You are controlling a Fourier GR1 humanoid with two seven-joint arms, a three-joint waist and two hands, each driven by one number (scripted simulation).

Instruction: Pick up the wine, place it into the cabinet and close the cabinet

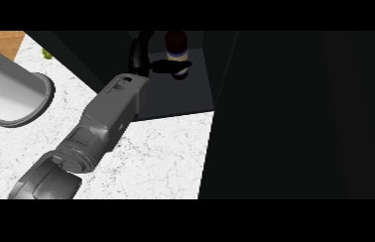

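Closest to my eyes is the grey forearm [102, 122], which goes up from the lower left over the white counter [164, 156] and into the dark cabinet [183, 94]. At its end my left hand [147, 62] is inside the cabinet, just beside the wine [176, 50]. One black finger, or maybe the thumb, reaches across the front of the bottle and the other fingers rise on its left side, so I judge the hand is curled around the bottle, although the dark makes it hard to be sure. The wine stands upright on the cabinet floor or very near it; I cannot tell if it touches. My right hand does not show at all. On the right a big black panel [293, 117] fills the view, probably the open cabinet door. At the left edge lies a grey round vessel [22, 99] on the counter. I think the picking up is still under way. What is left: to close the grip and lift the bottle out of the cabinet.
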